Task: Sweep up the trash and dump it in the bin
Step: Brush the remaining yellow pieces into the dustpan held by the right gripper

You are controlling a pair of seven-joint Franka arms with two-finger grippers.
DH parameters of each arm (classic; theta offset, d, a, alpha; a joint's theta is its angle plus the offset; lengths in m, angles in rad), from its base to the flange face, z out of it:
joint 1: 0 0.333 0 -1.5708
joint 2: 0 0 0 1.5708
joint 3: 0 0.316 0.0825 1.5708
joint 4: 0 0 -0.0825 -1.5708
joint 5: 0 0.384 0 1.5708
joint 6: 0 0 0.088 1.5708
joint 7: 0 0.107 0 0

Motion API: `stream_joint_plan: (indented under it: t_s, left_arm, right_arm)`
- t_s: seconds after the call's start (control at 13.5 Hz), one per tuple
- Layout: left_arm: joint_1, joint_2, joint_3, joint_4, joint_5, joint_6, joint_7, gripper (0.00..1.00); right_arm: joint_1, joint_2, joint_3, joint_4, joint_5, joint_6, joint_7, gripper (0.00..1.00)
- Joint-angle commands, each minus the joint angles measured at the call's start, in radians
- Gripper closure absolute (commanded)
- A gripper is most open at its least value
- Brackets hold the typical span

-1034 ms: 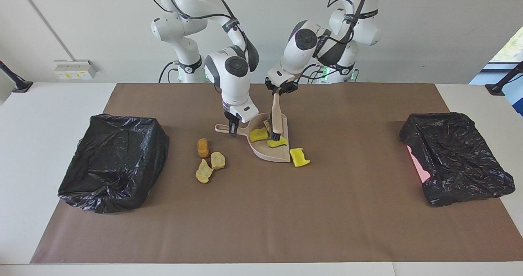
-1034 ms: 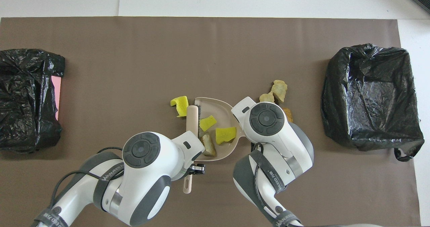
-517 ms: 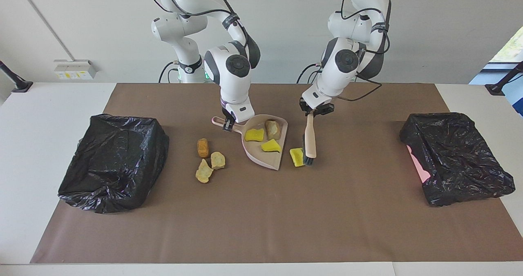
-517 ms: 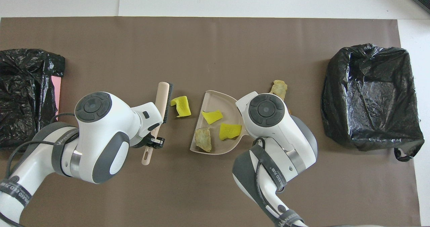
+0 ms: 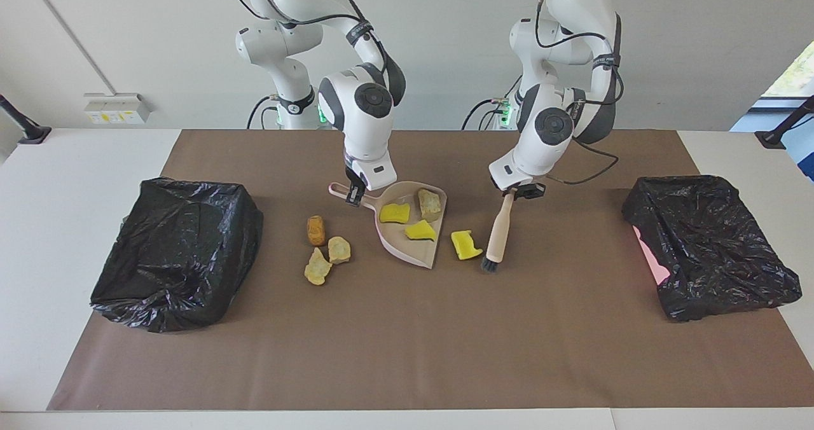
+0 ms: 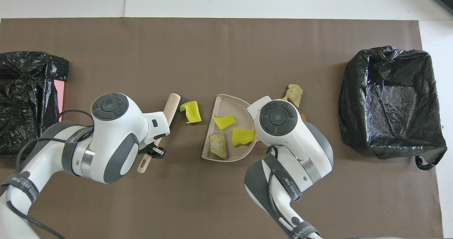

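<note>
Trash split three ways. In dustpan point(image 5: 416, 252): two yellow chunks point(image 5: 395, 212) plus one tan piece point(image 5: 430, 204). Loose on mat point(image 5: 407, 341): third yellow chunk point(image 5: 466, 244), just off the pan's open lip toward the left arm's end, at 3 o'clock of the pan in facing view. Three tan/orange pieces point(image 5: 324, 249) clustered at 9 o'clock of the pan, toward the right arm's end, untouched.

Changed over last second: brush point(image 5: 498, 231) out of the pan, swung wide past the loose yellow chunk; bristles now down on the mat just beside it, at its 3 o'clock. A second ago bristles sat inside the pan on the yellow chunks. Pan also rotated and shifted a little; lip now faces the chunk more squarely.

Left gripper point(image 5: 516, 191) clamped on brush handle top, brush tilted. Right gripper point(image 5: 353, 196) clamped on pan handle, pan tipped lip-down on mat.

Reading: reset stroke done, brush staged on the outer side of the chunk. Next probably a short sweep toward 9 o'clock to push it over the lip. Risk: spongy chunk rolling past the lip corner.

After that, three pieces at 9 o'clock remain; pan needs re-aiming. Nothing dumped yet judging by count; black-bagged bins point(image 5: 175, 252) at both mat ends, well apart from the pan.
</note>
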Motion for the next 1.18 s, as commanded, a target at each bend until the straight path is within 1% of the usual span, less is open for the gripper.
stream_joint_plan:
  t_s: [0.0, 0.3, 0.52, 0.81, 1.11]
  left_arm:
    - [-0.054, -0.022, -0.005, -0.009, 0.019, -0.032, 0.040, 1.00]
    - [-0.144, -0.037, -0.008, -0.019, -0.003, -0.032, 0.048, 1.00]
    - [-0.199, -0.043, -0.007, -0.009, -0.081, -0.039, 0.031, 1.00]
    - [-0.204, -0.039, -0.010, 0.056, -0.190, -0.028, -0.001, 1.00]
    - [-0.198, -0.046, -0.013, 0.114, -0.195, -0.048, -0.021, 1.00]
  right_arm:
    - [0.003, 0.005, 0.006, -0.003, -0.024, 0.024, 0.041, 1.00]
    - [0.003, 0.006, 0.006, -0.003, -0.024, 0.022, 0.041, 1.00]
    - [0.002, 0.006, 0.006, -0.003, -0.024, 0.024, 0.041, 1.00]
    - [0.002, 0.005, 0.006, -0.003, -0.024, 0.021, 0.041, 1.00]
    - [0.000, 0.006, 0.006, -0.003, -0.024, 0.018, 0.041, 1.00]
